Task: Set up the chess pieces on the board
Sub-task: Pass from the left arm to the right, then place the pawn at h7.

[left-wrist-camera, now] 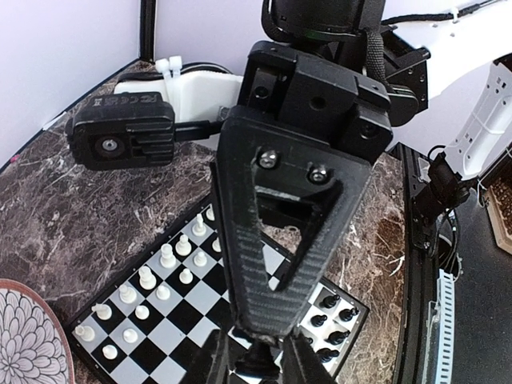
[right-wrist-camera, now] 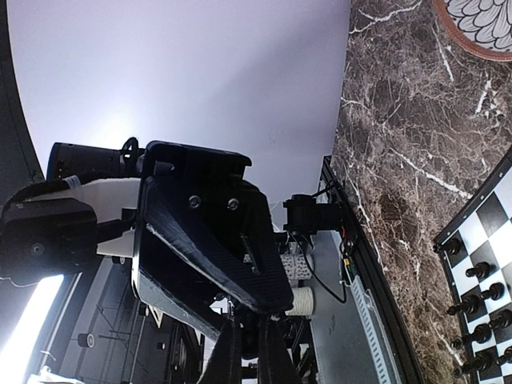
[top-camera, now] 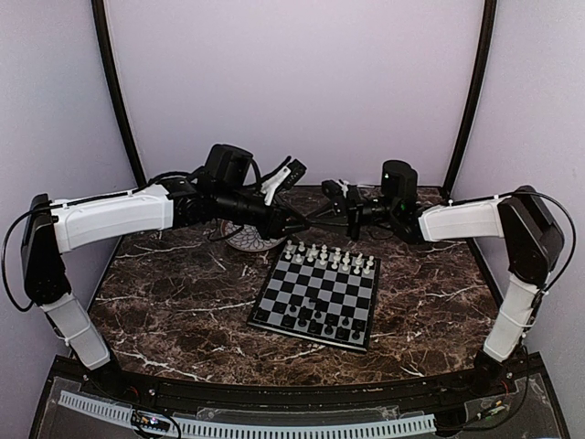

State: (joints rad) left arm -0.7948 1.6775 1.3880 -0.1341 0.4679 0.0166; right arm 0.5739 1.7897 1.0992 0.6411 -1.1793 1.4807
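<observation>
Chess pieces (top-camera: 327, 258) stand on the board (top-camera: 320, 291) mid-table, pale ones along its far rows, black ones at its near edge. My right pincer (right-wrist-camera: 248, 356) is clenched. My left pincer (left-wrist-camera: 256, 364) is not clenched. Lettering on the wrist camera (left-wrist-camera: 120, 142) opposite is too blurred to read.
</observation>
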